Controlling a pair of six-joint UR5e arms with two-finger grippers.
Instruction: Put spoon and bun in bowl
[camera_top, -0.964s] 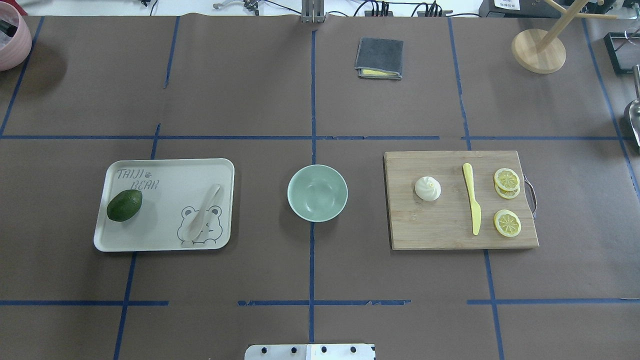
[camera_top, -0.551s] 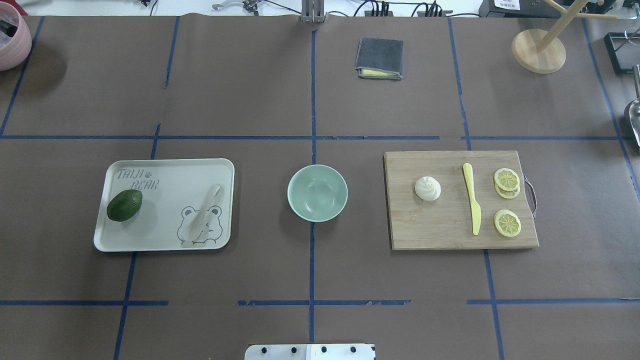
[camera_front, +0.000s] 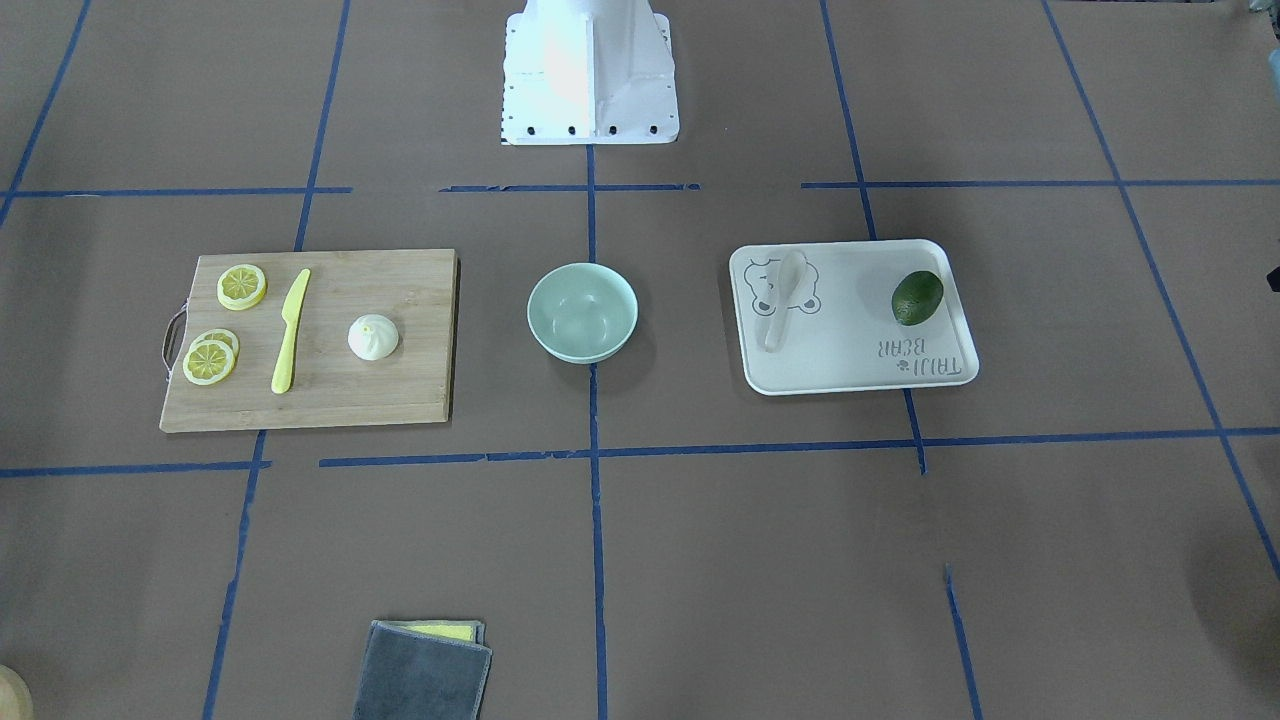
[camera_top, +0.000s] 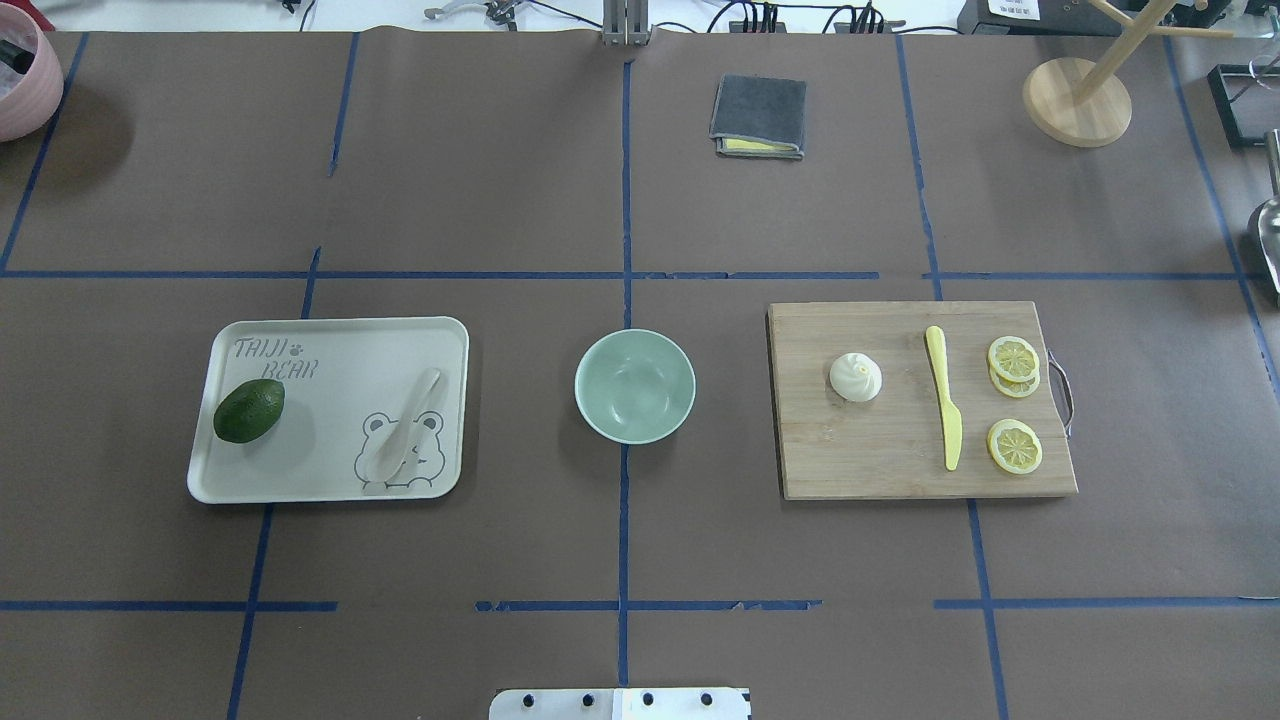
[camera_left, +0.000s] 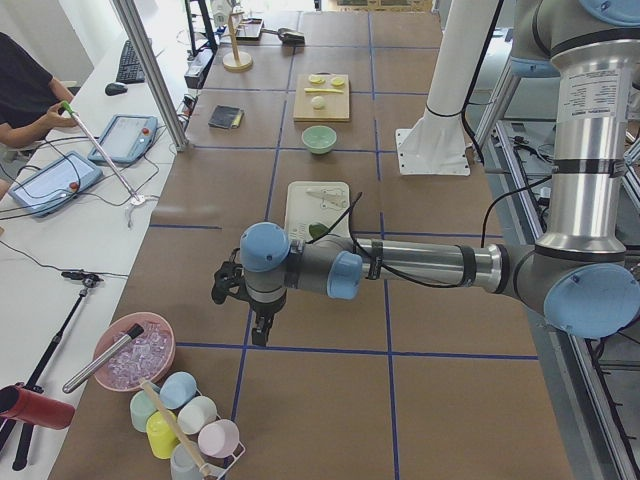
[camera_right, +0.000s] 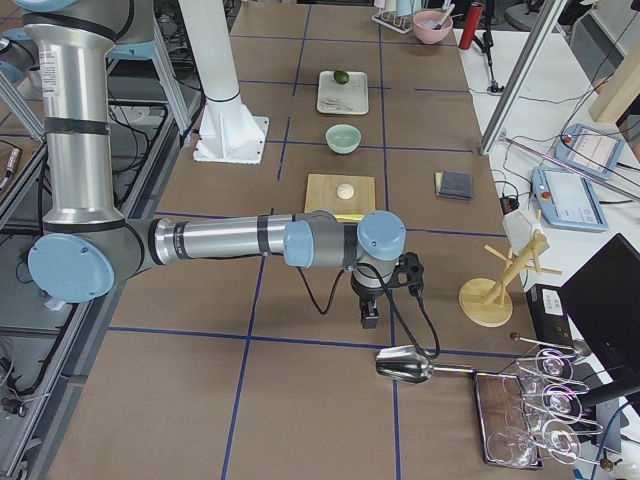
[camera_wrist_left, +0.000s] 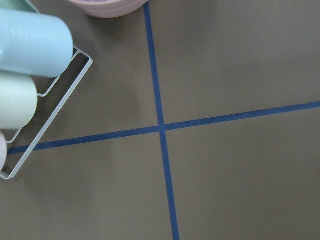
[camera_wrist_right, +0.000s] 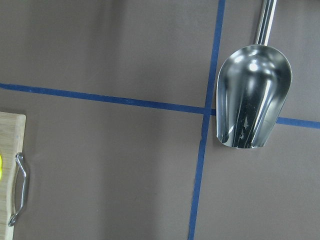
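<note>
Hanging nose-down over bare table at its own end, left gripper (camera_left: 258, 335) shows only in the side view, so I can't tell whether the jaws are apart or together. Its wrist view gives a blue tape cross and a wire rack of pastel cups (camera_wrist_left: 30, 47) at the frame edge. A pink bowl of ice (camera_left: 133, 352) sits near it, on the side away from the table's middle. Spoon (camera_top: 405, 430) is well apart from the left gripper, toward the table's middle. It lies flat on the bear print of the white tray (camera_top: 330, 340), scoop end toward the robot. An avocado (camera_top: 249, 410) sits on the tray end nearer that gripper. Right gripper (camera_right: 368, 318) is also pointing down at the opposite end, again side view only, so jaw state can't be told. A metal scoop (camera_wrist_right: 252, 95) lies just beside it, away from the middle. The wooden cutting board (camera_top: 880, 450) lies between the right gripper and the bowl (camera_top: 634, 386). Lemon slices (camera_top: 1014, 445) are on the gripper-side end, then the yellow knife (camera_top: 943, 410). Bun (camera_top: 856, 377) sits upright on the far end, nearest the bowl and well apart from the gripper. The bowl stands between tray and board, touching neither, and spoon and bun are both outside it. A folded grey cloth (camera_top: 758, 115) lies across the table from the robot.
</note>
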